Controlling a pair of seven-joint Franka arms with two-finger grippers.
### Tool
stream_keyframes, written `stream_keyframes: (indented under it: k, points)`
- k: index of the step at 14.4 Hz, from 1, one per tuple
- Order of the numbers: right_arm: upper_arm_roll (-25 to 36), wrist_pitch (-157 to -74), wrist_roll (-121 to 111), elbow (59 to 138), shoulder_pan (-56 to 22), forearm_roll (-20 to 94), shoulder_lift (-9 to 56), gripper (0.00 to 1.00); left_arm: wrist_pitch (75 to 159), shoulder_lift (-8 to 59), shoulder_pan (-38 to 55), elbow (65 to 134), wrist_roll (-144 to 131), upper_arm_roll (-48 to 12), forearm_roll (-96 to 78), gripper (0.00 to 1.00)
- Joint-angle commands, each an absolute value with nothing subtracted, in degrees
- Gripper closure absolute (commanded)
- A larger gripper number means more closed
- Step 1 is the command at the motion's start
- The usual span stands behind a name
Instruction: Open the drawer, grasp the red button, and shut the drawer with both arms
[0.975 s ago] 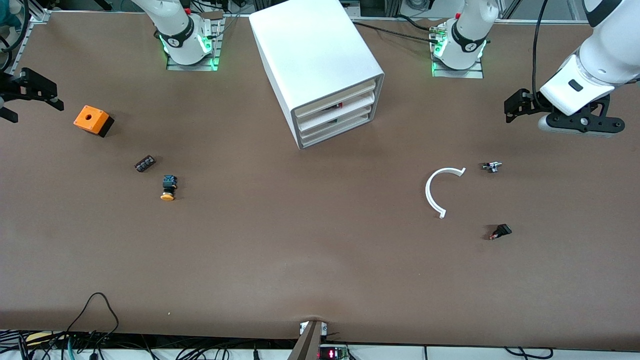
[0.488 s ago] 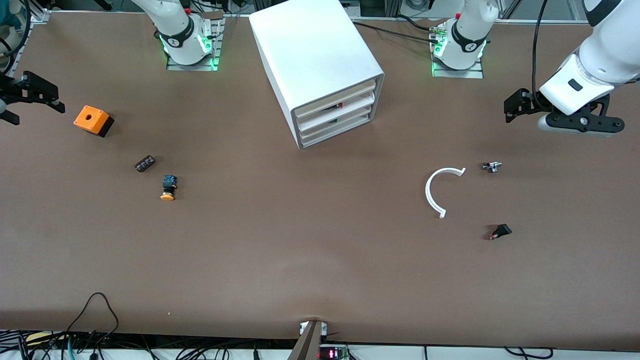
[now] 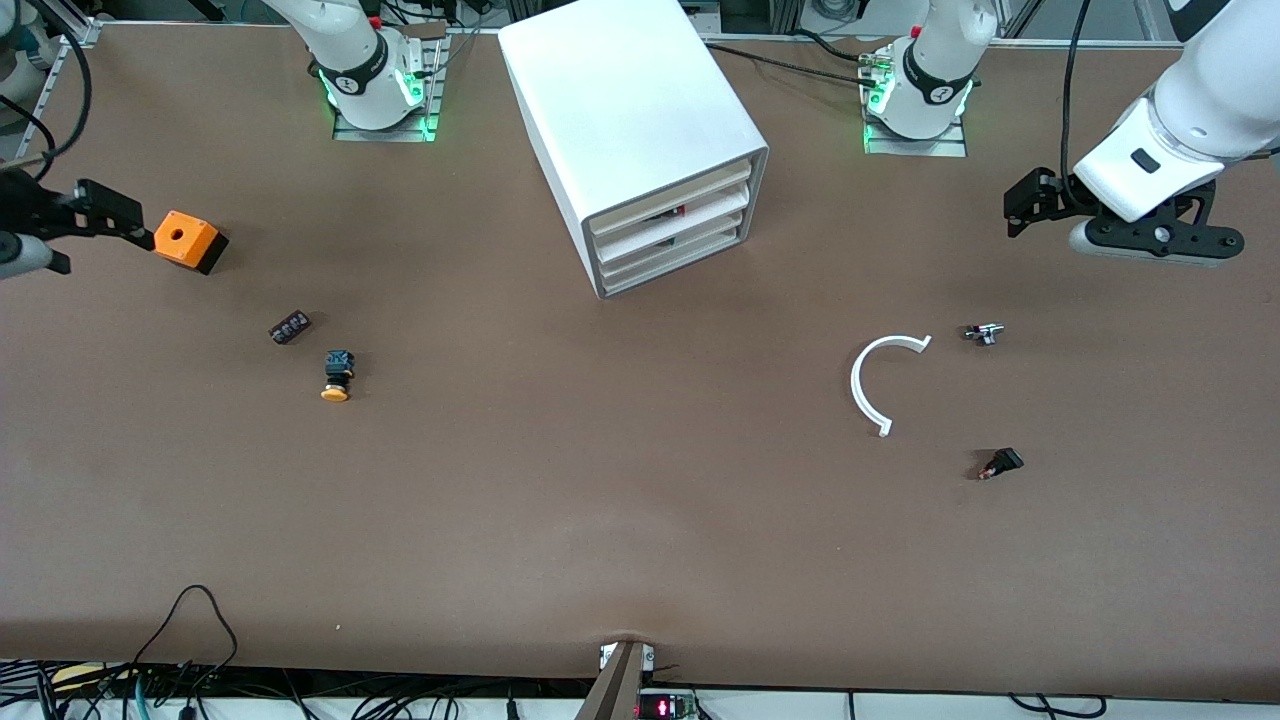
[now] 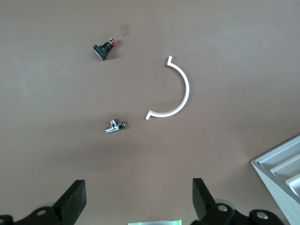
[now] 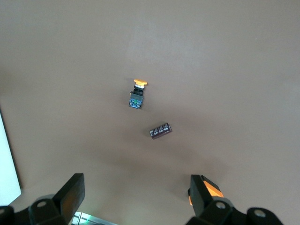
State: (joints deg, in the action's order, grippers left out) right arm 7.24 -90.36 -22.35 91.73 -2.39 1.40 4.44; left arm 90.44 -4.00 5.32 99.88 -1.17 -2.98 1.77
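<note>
Progress: in my judgement the task is at its very start. All three drawers look pushed in, nothing is held, so opening, grabbing and closing are all left to do.
Black part with red tip (image 3: 1000,464): nearest to the front camera, toward the left arm's end of the desk (image 3: 600,520).
White half ring (image 3: 872,385): a little farther, lying flat beside that part; it holds nothing.
Yellow-capped button (image 3: 336,376): toward the right arm's end, on its side; this is not the one wanted.
Small metal piece (image 3: 983,333): just farther than the half ring.
Black ribbed piece (image 3: 289,327): near the yellow-capped button, slightly farther.
Orange cube (image 3: 186,241): farther again, at the right arm's end; its hole on top looks empty.
Right hand (image 5: 136,197): over the desk edge just beside the orange cube, fingers spread wide, holding nothing.
Left hand (image 4: 139,201): over the left arm's end of the desk, well apart from the cabinet, fingers also wide apart and empty.
Cabinet (image 3: 620,110): farthest, between the two arm bases, its front turned toward the left arm's end.
Drawer (image 3: 668,222): the second slot from the top, closed or nearly so.
Button (image 3: 679,210): a small red spot shows in the gap above this drawer, so I judge it lies inside; the rest of it is hidden.
Other drawers: what they hold cannot be seen.
</note>
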Motion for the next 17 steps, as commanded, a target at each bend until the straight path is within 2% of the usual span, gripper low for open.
stream_keyframes:
  k: [1, 6, 9, 13, 17]
  points:
    - [6.6, -90.9, -22.6, 90.3, -3.9, 1.6, 7.0, 0.0, 88.2, -2.2, 5.8, 97.3, -0.6, -3.1, 0.4, 0.0]
    - [6.6, -92.1, -22.8, 90.3, -4.0, 2.2, 7.4, 0.0, 72.4, 9.3, 6.2, 86.2, -0.4, -4.1, -5.5, 0.0]
    - [6.6, -92.1, -23.2, 90.3, -4.0, 2.0, 7.4, 0.0, 72.5, 16.6, 6.0, 82.1, -0.2, -4.0, -20.7, 0.0]
    - [6.5, -92.2, -24.0, 90.3, -4.5, 2.2, 7.4, 0.0, 75.2, 24.2, 6.3, 81.6, 1.0, -4.5, -35.7, 0.0]
    - [6.6, -92.2, -23.9, 90.4, -4.3, 3.1, 7.9, 0.0, 76.6, 32.7, 5.6, 82.8, 28.1, -5.3, -43.8, 0.0]
